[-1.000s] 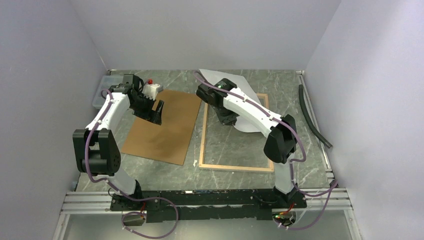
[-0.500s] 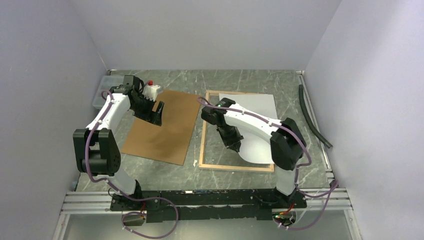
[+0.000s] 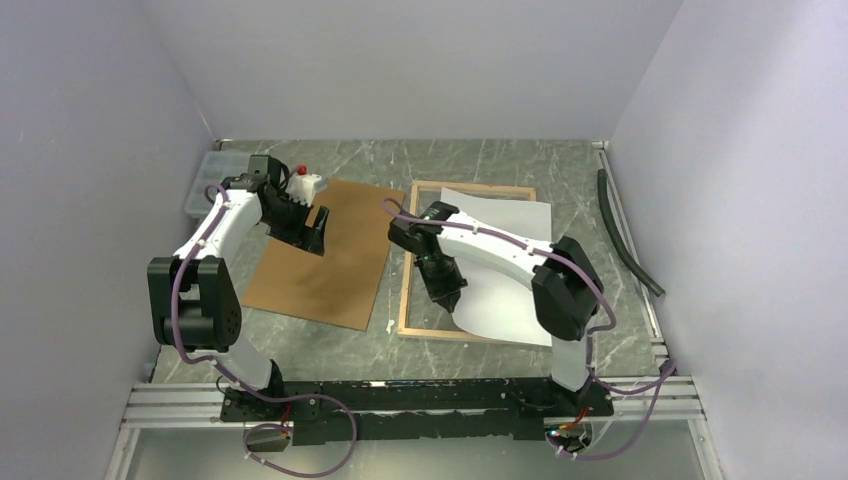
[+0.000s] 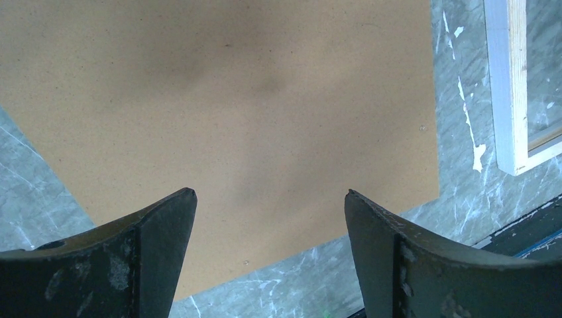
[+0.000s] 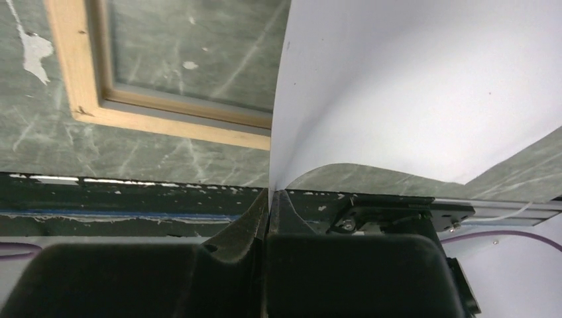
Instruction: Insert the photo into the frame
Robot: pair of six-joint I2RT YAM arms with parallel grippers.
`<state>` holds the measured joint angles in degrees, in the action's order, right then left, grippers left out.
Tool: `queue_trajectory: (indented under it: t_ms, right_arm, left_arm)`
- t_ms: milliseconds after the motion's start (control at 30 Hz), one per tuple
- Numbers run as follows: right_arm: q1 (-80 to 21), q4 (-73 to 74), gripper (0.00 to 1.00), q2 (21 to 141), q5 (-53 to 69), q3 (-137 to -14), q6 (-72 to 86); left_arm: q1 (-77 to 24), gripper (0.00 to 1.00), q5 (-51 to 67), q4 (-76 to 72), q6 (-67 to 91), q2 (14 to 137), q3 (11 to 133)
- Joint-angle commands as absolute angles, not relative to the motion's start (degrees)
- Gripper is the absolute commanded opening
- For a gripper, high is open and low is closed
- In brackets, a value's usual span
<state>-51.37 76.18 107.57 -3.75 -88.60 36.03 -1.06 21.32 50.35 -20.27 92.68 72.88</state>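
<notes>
While the right pincer (image 3: pixel 447 300) is clenching tightly on one edge of the photo (image 3: pixel 510 290), the sheet is showing only its plain white back to the top camera. In the lower middle of the right wrist view the two fingers (image 5: pixel 270 192) are pressing together on the thin paper (image 5: pixel 411 86), and from there it is rising and bending away toward the upper right. The photo is lying over the right part of the frame (image 3: pixel 405 290), a little right of the picture's centre, and is hiding the right rim and part of the near rim. Its far right corner is reaching a little past the frame. The frame is lying flat on the green marbled bench (image 3: pixel 480 155) with its light-wood rim (image 5: pixel 73 59) up, and the bench is showing through its pane on the left part.

Left of centre, the left pincer (image 3: pixel 318 225) is standing released, its fingers wide apart and holding nothing. In its wrist view the pincer (image 4: pixel 270 193) is hanging over the brown fibreboard backing panel (image 4: pixel 232 86). This panel (image 3: pixel 325 265) is lying flat just beside the frame, on its left, not touching it.
</notes>
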Motion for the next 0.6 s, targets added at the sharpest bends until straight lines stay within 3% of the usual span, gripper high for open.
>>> queue_trajectory:
  t_ms: [0, 567]
  right_arm:
    - [-52.5, 75.8, 0.0, 110.5, -4.0, -93.4, 36.1]
    - [-54.0, 75.5, 0.0, 116.7, -5.1, -102.3, 34.5]
  left_arm:
    - [-1.0, 0.88, 22.9, 49.1, -20.8, 91.0, 72.3]
    - [-1.0, 0.88, 22.7, 49.3, -20.7, 91.2, 72.7]
